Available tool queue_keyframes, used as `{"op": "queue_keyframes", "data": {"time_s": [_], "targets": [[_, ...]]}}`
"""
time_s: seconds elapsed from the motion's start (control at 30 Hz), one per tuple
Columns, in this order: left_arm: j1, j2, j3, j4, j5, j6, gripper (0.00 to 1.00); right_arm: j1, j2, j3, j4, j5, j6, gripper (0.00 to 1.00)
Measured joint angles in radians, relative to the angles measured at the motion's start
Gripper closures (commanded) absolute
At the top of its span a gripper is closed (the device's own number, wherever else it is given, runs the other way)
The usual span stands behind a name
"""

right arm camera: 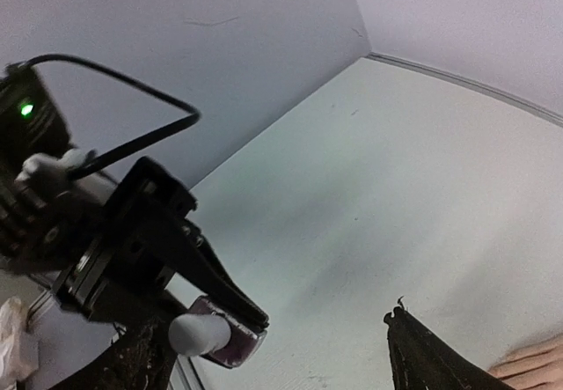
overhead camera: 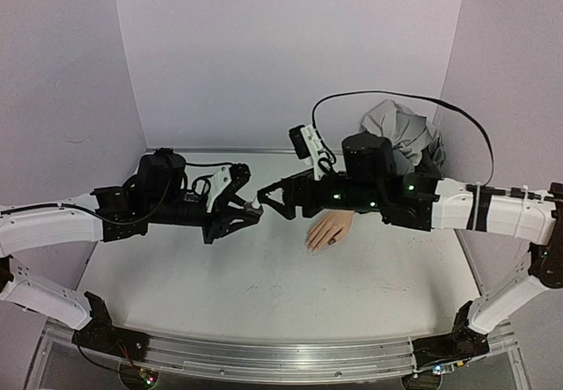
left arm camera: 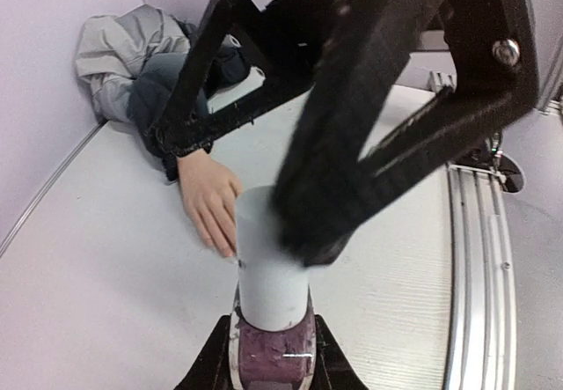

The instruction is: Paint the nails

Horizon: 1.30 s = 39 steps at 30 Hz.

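The peach mannequin hand (overhead camera: 330, 229) lies palm down at mid-table, its navy sleeve under my right arm. Its nails (overhead camera: 310, 248) are tiny; one dark one (overhead camera: 332, 242) shows. My left gripper (overhead camera: 249, 209) is shut on a small dark maroon bottle (left arm camera: 271, 360) with a white cap (left arm camera: 266, 267), held above the table. My right gripper (overhead camera: 269, 198) is open, and the cap (right arm camera: 195, 332) sits between its fingers (right arm camera: 141, 364), close against one. The mannequin's fingers also show in the left wrist view (left arm camera: 209, 198) and at the right wrist view's edge (right arm camera: 528, 369).
A crumpled grey cloth (overhead camera: 402, 129) lies in the back right corner behind the sleeve, and shows in the left wrist view (left arm camera: 119, 51). Lilac walls close the back and both sides. A metal rail (left arm camera: 479, 267) runs along the near table edge.
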Motion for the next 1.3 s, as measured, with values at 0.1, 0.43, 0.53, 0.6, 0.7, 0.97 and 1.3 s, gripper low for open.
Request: {"op": "queue_keyframes", "data": {"time_s": [0.1, 0.43, 0.53, 0.6, 0.7, 0.97, 1.3], "targets": [[-0.001, 0.000, 0.000, 0.000, 0.091, -0.005, 1.00, -0.019, -0.079, -0.050, -0.001, -0.143, -0.084, 0.24], [0.001, 0.031, 0.013, 0.000, 0.328, -0.016, 1.00, -0.023, -0.105, -0.067, 0.036, -0.401, -0.199, 0.52], [0.001, 0.031, 0.015, 0.000, 0.351, -0.017, 1.00, -0.023, -0.087, -0.066, 0.041, -0.433, -0.207, 0.58], [0.001, 0.031, 0.015, 0.000, 0.362, -0.017, 1.00, -0.023, -0.075, -0.065, 0.040, -0.444, -0.212, 0.58], [0.001, 0.031, 0.015, 0.000, 0.368, -0.017, 1.00, -0.023, -0.053, -0.059, 0.040, -0.458, -0.213, 0.62], [0.006, 0.030, 0.015, -0.014, 0.361, -0.056, 1.00, -0.024, -0.010, -0.021, 0.040, -0.488, -0.237, 1.00], [0.003, 0.025, 0.015, -0.035, -0.013, -0.034, 1.00, 0.034, 0.072, 0.046, 0.029, -0.073, -0.052, 1.00]]}}
